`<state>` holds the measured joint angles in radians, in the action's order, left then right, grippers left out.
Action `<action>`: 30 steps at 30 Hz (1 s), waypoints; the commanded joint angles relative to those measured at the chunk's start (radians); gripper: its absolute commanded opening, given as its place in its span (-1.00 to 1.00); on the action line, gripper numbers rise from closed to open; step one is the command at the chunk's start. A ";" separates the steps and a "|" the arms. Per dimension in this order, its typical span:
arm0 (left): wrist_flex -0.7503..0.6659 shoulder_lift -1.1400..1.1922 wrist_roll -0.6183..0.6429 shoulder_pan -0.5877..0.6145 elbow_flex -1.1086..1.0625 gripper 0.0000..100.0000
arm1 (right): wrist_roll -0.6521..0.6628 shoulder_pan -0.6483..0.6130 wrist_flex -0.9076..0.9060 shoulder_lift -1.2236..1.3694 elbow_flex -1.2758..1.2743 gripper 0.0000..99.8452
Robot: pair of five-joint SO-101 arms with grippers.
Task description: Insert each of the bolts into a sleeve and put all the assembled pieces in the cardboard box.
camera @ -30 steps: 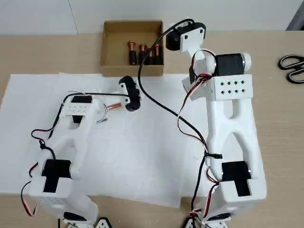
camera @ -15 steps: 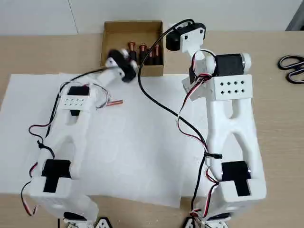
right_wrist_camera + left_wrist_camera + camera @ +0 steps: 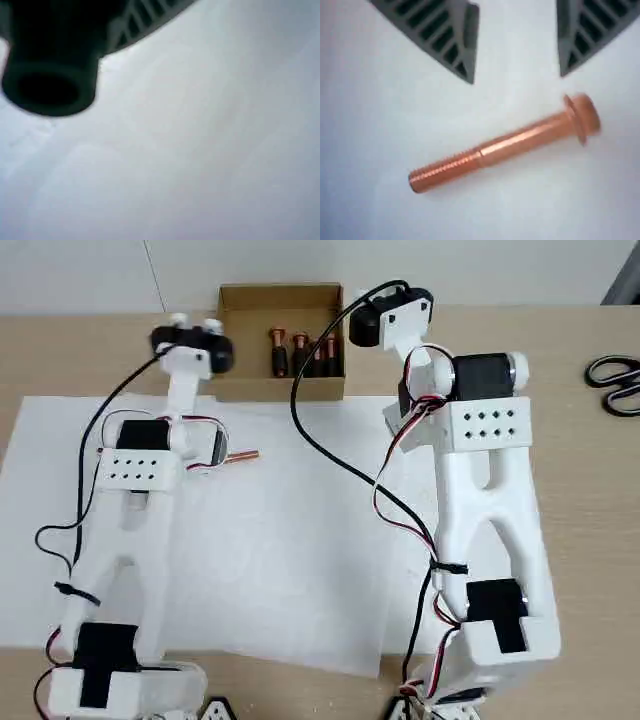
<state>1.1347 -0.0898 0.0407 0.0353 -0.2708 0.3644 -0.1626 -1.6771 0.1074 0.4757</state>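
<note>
A copper bolt [image 3: 505, 147] lies flat on the white sheet [image 3: 290, 560], also seen as the bolt [image 3: 241, 456] just beside my left arm. My left gripper [image 3: 517, 65] hangs open right above it, its two dark fingers [image 3: 445, 35] spread apart and touching nothing. My right gripper is shut on a black sleeve [image 3: 50, 82], its hollow end facing the camera, a little above the sheet; one ribbed finger [image 3: 145, 15] shows beside it. The cardboard box [image 3: 232, 340] stands at the back with several bolt-and-sleeve pieces [image 3: 300, 352] in its right part.
Scissors [image 3: 618, 382] lie at the far right on the wooden table. My right arm [image 3: 480, 480] stretches over the sheet's right edge, with a black cable [image 3: 340, 465] looping across the sheet between the arms.
My left arm's wrist has swung from the sheet's middle up and left, ending beside the box. The bolt has shifted a little and now lies free. The right arm stayed put.
</note>
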 commanded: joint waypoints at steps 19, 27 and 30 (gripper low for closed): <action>-0.143 -0.020 0.816 -0.037 -0.054 -0.59 | -0.011 0.007 0.002 -0.064 -0.069 -0.99; -0.147 0.068 1.181 -0.034 -0.064 -0.45 | -0.011 0.007 0.002 -0.064 -0.069 -0.99; -0.149 0.126 1.250 -0.035 -0.059 -0.45 | -0.011 0.007 0.002 -0.064 -0.069 -0.99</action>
<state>1.0073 0.0161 1.2236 -0.0015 -0.3383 0.3644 -0.1626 -1.6771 0.1059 0.4020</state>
